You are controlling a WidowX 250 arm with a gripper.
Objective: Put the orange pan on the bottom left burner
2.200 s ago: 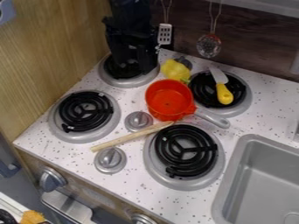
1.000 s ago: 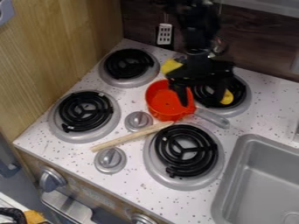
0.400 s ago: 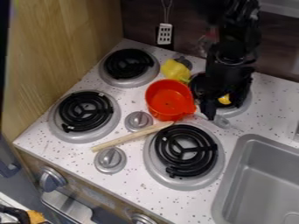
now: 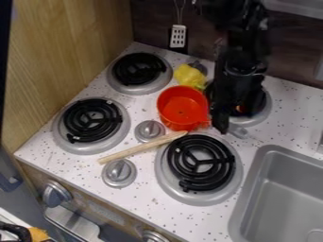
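Pan (image 4: 179, 108) (the orange one) sits just beside the claw (image 4: 221, 125).

Bright countertop (image 4: 145, 198); dim backsplash (image 4: 149, 23)

From where I stand, the orange pan (image 4: 181, 109) looks like smooth, slightly shiny plastic, its pale handle (image 4: 238, 131) more like dull metal. The burner coils (image 4: 74, 112) are matt black metal, set in satiny, metal-looking rings (image 4: 162, 180). The desk (image 4: 154, 210) has a smooth, speckled, laminate-like surface. That stick (image 4: 135, 150) is plain, unglossed wood; the side panel (image 4: 63, 56) shows wood grain under a soft sheen. The sink (image 4: 281, 189) looks smooth and matt, the slotted spatula (image 4: 178, 35) metallic.
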